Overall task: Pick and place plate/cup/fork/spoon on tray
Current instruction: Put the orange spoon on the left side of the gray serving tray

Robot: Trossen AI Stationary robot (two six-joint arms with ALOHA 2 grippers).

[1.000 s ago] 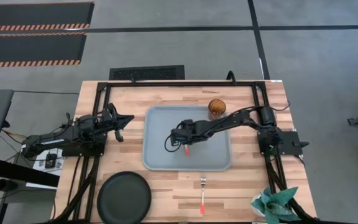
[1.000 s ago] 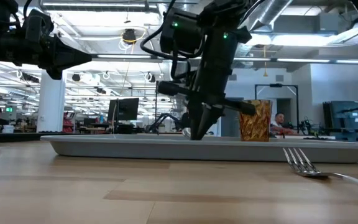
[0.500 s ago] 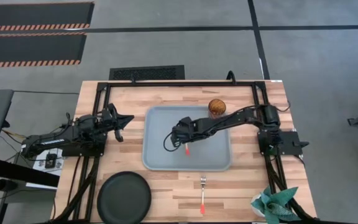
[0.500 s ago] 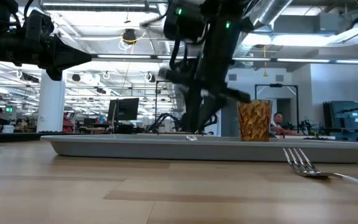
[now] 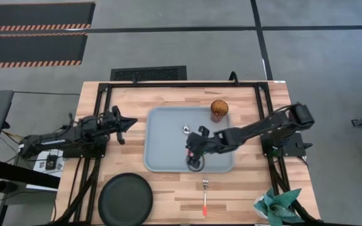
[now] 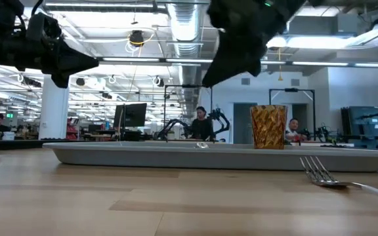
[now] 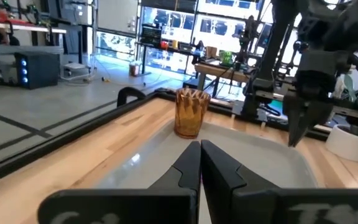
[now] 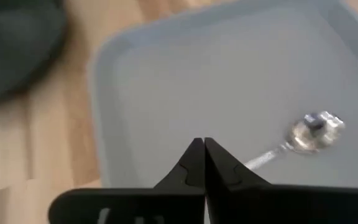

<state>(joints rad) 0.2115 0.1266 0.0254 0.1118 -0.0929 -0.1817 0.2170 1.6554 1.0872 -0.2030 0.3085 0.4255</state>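
From above I lose the spoon (image 5: 186,130) handle under the right gripper (image 5: 194,164); the plate (image 5: 126,199) seems clipped by the frame edge.

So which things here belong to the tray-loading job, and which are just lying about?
Job:
tray
spoon, on the tray
cup, on the tray at its far edge
fork, on the table
plate, on the table

Lying about:
potted plant, at the table corner

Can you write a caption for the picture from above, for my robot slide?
Right tool shut above pale blue-grey plastic tray beside silver spoon.
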